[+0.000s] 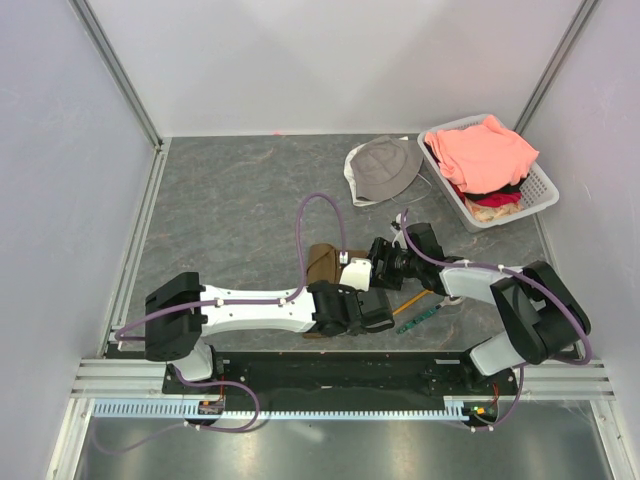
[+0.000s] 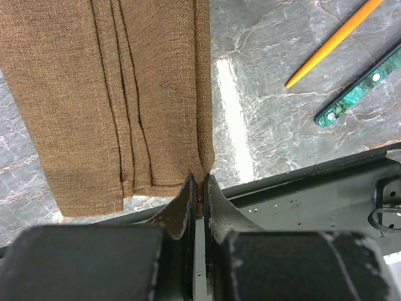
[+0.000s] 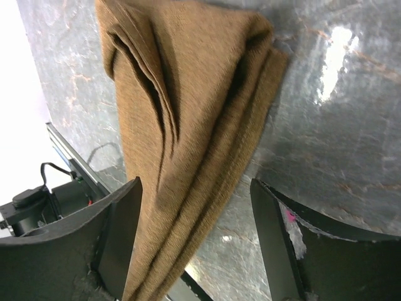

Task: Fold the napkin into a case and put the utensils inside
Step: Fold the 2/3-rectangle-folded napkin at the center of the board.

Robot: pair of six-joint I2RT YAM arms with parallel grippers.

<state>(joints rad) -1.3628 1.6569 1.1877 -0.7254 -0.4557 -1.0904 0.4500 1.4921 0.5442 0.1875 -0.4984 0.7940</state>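
The left pincer [image 2: 199, 182] is pressed together on the near edge of the napkin [image 2: 113, 94], which lies folded into a narrow packet mid-worktop [image 1: 230, 200]. The right pincer [image 3: 194, 188] is spread around the cloth without gripping it. The folding seems nearly done. To the right, the orange fork [image 2: 335, 41] and the green utensil [image 2: 357, 88] are not yet inside.

Napkin [image 1: 322, 262] laid at the table [image 1: 230, 210] middle.
The fork [image 2: 332, 42] and the other utensil [image 2: 360, 84] are laid right of it; hat [image 1: 385, 168] and basket [image 1: 545, 186] are set behind them.
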